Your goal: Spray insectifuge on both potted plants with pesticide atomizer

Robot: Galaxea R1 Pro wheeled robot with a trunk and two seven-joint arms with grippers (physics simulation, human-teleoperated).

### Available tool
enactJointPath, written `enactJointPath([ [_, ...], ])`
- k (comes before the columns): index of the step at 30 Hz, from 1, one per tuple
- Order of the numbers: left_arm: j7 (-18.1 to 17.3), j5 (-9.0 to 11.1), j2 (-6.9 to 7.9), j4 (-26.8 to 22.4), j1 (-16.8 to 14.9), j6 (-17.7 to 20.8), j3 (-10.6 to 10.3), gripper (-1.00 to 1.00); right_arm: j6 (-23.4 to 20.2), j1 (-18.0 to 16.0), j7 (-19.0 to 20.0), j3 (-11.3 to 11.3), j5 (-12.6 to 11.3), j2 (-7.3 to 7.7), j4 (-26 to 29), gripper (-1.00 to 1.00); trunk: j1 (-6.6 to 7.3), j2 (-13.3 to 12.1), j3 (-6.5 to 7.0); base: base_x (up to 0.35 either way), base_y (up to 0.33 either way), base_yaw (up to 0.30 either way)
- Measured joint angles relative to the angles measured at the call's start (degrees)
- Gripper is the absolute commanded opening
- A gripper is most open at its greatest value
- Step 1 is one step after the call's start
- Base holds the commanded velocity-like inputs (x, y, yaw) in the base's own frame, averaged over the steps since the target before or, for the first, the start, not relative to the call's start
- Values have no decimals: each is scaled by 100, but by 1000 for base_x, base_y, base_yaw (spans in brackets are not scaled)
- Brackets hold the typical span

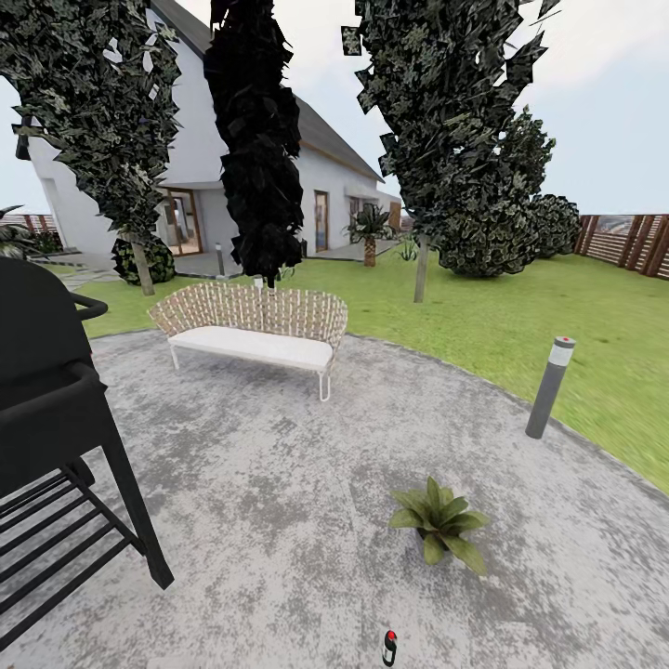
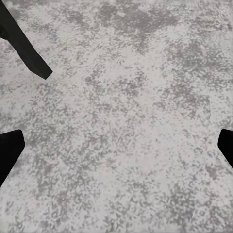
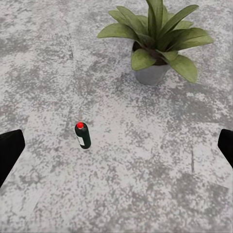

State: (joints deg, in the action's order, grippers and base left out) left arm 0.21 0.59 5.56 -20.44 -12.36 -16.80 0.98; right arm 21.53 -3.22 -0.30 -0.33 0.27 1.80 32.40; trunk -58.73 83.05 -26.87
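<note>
Nearest to the robot, the spray bottle (image 1: 389,648) is standing upright on the grey paved patio (image 1: 279,520), close to the lower edge of the head view. In the right wrist view the same bottle (image 3: 83,135) is showing a dark green body and a red cap, and it is standing alone, well apart from the right gripper (image 3: 116,150), whose two dark fingertips (image 3: 9,151) are sitting wide apart with nothing between them. The left gripper (image 2: 116,150) is also spreading wide and is looking down at bare paving, with a black leg (image 2: 24,46) crossing one corner.

A little farther, one potted plant (image 1: 439,522) is resting on the patio, near the bottle but not touching it; in the right wrist view its grey pot (image 3: 151,74) is peeking out under broad green leaves. I cannot see any whitish specks on them.

At the left a black barbecue stand (image 1: 56,437) is standing. Farther right, a grey bollard lamp (image 1: 550,387) is rising at the patio's edge. Behind, a wicker bench (image 1: 251,330) is facing the patio, then come the lawn (image 1: 520,316), trees, a white house (image 1: 214,177) and a wooden fence (image 1: 627,243).
</note>
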Motion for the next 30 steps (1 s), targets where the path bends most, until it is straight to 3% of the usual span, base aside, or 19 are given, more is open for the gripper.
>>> enactJointPath([
  [30,-29,5,5,9,-8,-15,-9,100,203,0,-2,-3,12,23,-3,100,-636,1162,-520,0,0,0],
])
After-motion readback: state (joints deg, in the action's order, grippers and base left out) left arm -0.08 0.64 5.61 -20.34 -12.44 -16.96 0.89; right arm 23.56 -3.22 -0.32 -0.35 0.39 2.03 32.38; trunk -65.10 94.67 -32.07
